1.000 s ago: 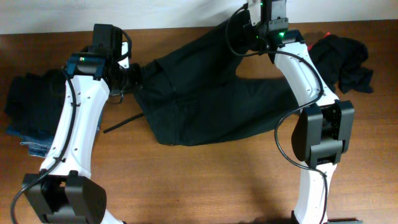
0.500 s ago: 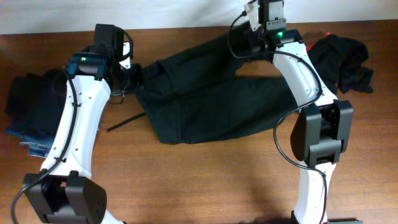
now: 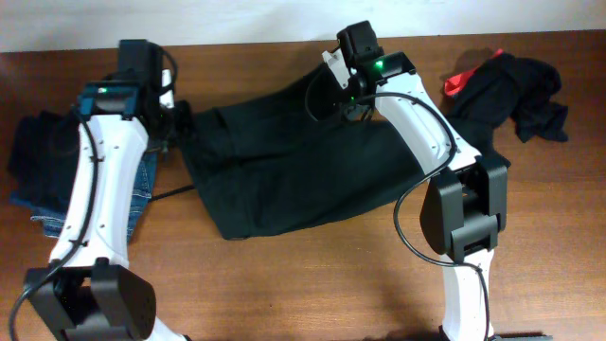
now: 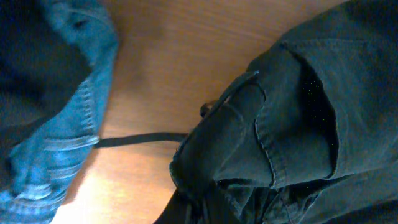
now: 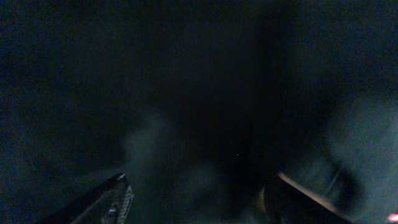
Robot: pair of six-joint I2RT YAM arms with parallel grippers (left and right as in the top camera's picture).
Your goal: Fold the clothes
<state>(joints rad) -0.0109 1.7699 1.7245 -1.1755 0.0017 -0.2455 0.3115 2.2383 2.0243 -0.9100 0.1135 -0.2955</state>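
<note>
Well to the left of the large black garment (image 3: 303, 170) (it sprawls across the middle of the table (image 3: 312, 284)) lies a small stack: blue jeans (image 3: 142, 189) with another dark piece (image 3: 43, 152) on top. Between that stack and the garment, a thin black cord (image 4: 143, 140) runs out from the garment's left edge over bare wood and reaches the denim.

At that same left edge sits the left claw (image 3: 178, 123), clamped tight on the garment. In its wrist view a seamed, pocketed corner of the cloth bunches down toward the bottom of the frame, where the fingers themselves are hidden.

Further right, over the garment's upper edge, hangs the right claw (image 5: 199, 202). Its jaws stand wide apart with nothing gripped; one fingertip (image 5: 115, 199) shows at each side of its wrist view, and only dark cloth lies below (whether they brush it I cannot tell).

Beyond the garment's right end, toward the back of the table, a red-edged black piece (image 3: 511, 90) lies crumpled in a heap.
</note>
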